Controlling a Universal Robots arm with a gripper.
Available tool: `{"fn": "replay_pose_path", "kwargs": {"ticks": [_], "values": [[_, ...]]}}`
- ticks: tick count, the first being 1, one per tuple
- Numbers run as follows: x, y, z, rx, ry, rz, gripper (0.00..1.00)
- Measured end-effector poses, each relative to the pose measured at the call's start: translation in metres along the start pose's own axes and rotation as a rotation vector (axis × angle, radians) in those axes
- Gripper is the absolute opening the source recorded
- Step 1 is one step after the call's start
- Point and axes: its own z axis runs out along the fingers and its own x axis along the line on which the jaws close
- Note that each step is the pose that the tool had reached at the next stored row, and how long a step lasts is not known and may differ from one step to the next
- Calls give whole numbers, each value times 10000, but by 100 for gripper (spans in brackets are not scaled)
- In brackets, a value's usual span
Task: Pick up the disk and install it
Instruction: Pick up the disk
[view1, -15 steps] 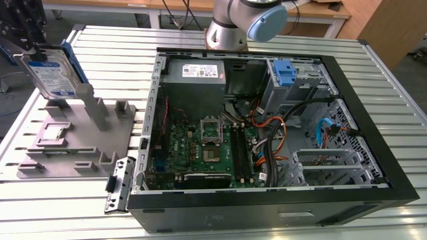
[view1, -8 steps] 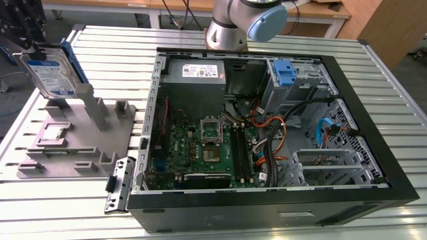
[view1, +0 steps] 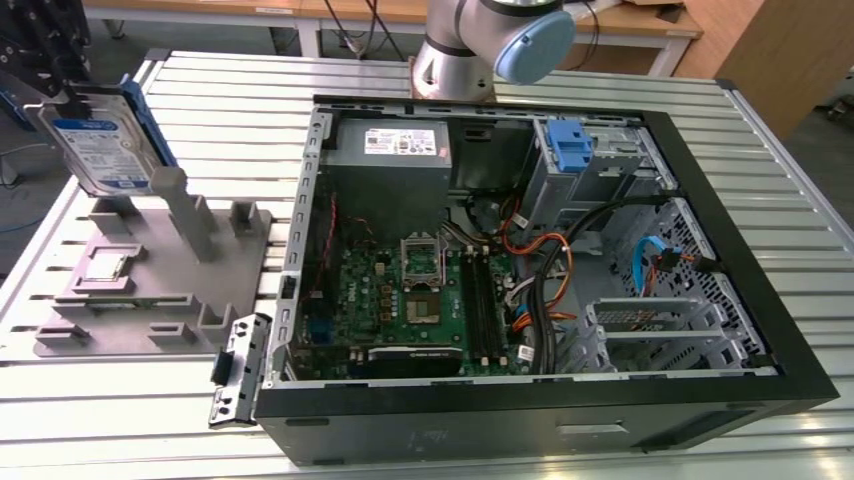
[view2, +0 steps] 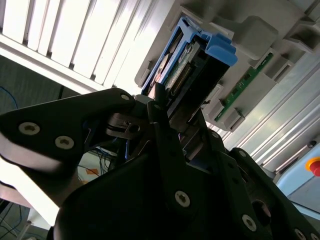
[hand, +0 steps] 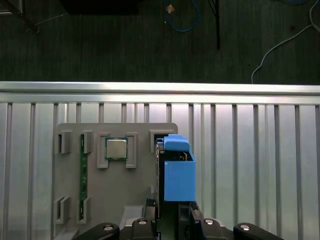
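Disk standing upright on the grey stand
In the first wrist view the gripper is at the disk's edge, jaws on either side of its blue frame; whether they pinch it cannot be told. The stand is beside the computer case.

Cable tangle beside drive cage

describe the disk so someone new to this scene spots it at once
At the exterior view's left of the open computer case lies a grey fixture plate. The disk stands on edge in it: silver, white-and-blue label, blue frame, the only upright slab beside the flat chip.
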Motion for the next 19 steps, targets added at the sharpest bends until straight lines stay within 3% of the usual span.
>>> {"fn": "replay_pose_path", "kwargs": {"ticks": [19], "values": [[-2,1,-46,2,-1,0,35]]}}
